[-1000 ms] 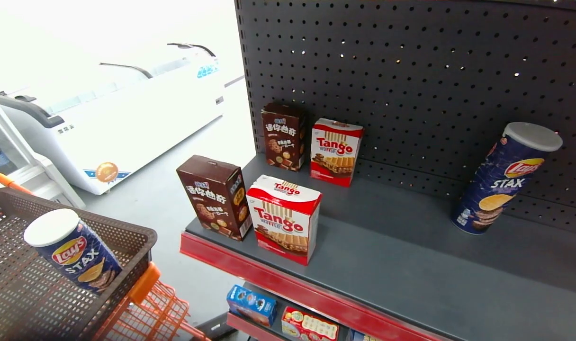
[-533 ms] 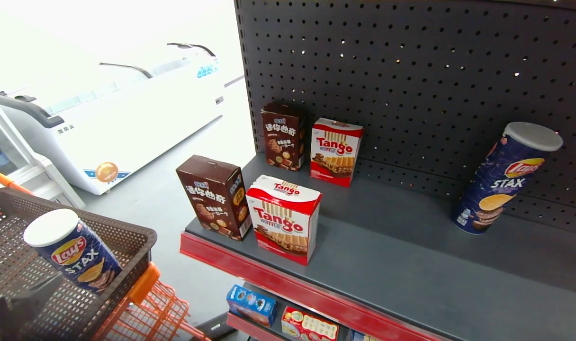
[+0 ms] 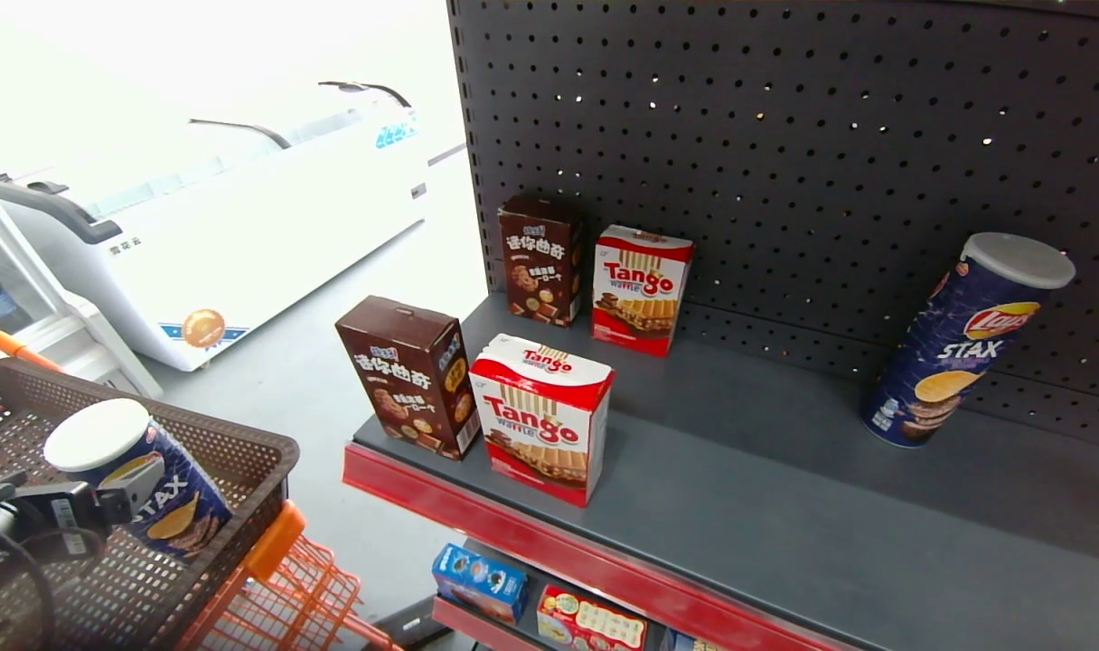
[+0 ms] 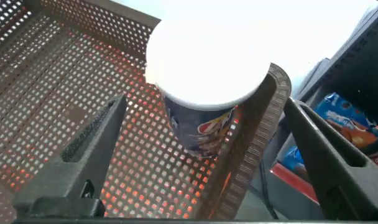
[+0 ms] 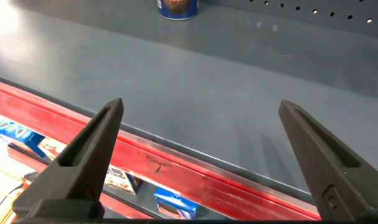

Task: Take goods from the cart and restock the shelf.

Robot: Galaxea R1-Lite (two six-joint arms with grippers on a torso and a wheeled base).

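The left gripper [image 4: 204,104] hangs spread wide above the white-lidded chip can [image 3: 98,434] standing in the cart basket [image 3: 265,484], while the right gripper [image 5: 201,104] gapes wide over the shelf [image 5: 239,93] front edge

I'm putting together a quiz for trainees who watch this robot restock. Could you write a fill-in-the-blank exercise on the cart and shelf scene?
1. The chips can in the cart basket has a ____ lid.
2. The left claw is ____, with one finger on each side of that can.
3. The shelf holds ____ red-and-white wafer boxes.

Missing words: white; open; two.
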